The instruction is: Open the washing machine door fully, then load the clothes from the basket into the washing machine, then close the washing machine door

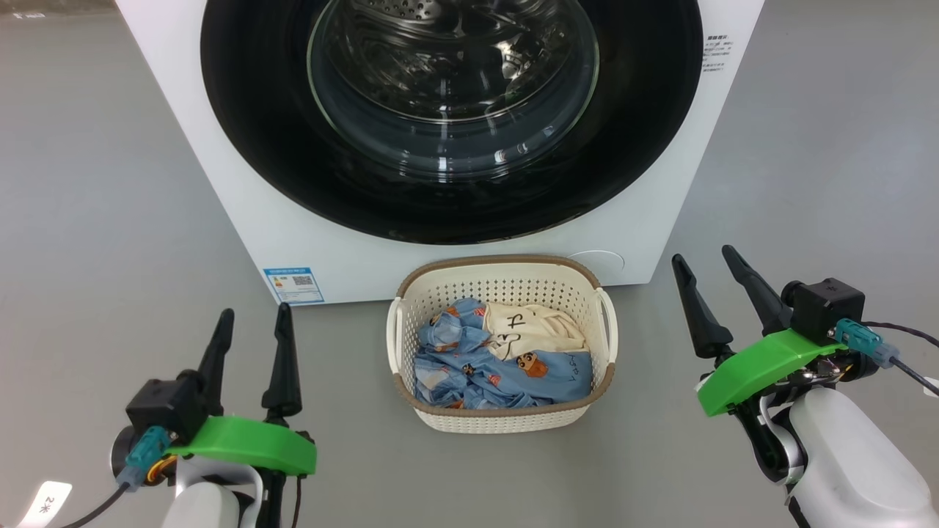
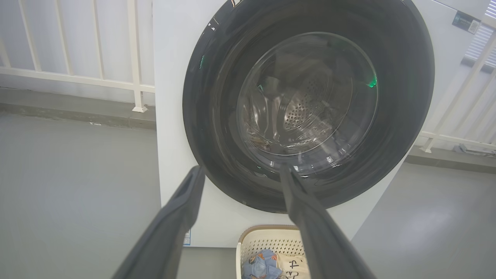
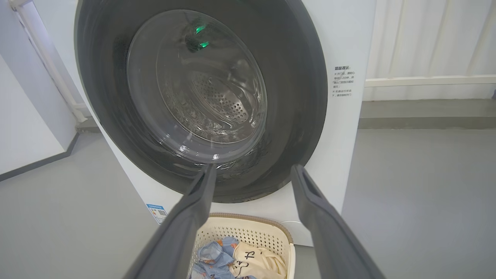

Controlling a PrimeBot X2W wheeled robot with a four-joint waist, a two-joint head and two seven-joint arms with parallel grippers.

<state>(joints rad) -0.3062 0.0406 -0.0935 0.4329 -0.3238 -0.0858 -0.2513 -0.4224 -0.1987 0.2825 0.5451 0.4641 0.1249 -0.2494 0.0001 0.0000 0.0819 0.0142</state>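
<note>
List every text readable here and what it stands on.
"温馨提示": heading of the notice on the machine; its smaller lines are unreadable.
"2米", roughly: white tag, lower left of the head view.
Blue label: too small.
Dark sticker: too small.
Cream garment: black scrawl, unreadable.

My left end effector (image 1: 256,309) and right end effector (image 1: 702,252) each have two long, tapering black fingers (image 1: 282,367). Behind each pair sits a bright green plastic bracket (image 1: 249,444). Beside it is a small black box (image 1: 165,407) with a teal plug (image 1: 147,447) trailing a dark cable (image 1: 912,372). My forearms (image 1: 851,462) are smooth, glossy white shells.
</note>
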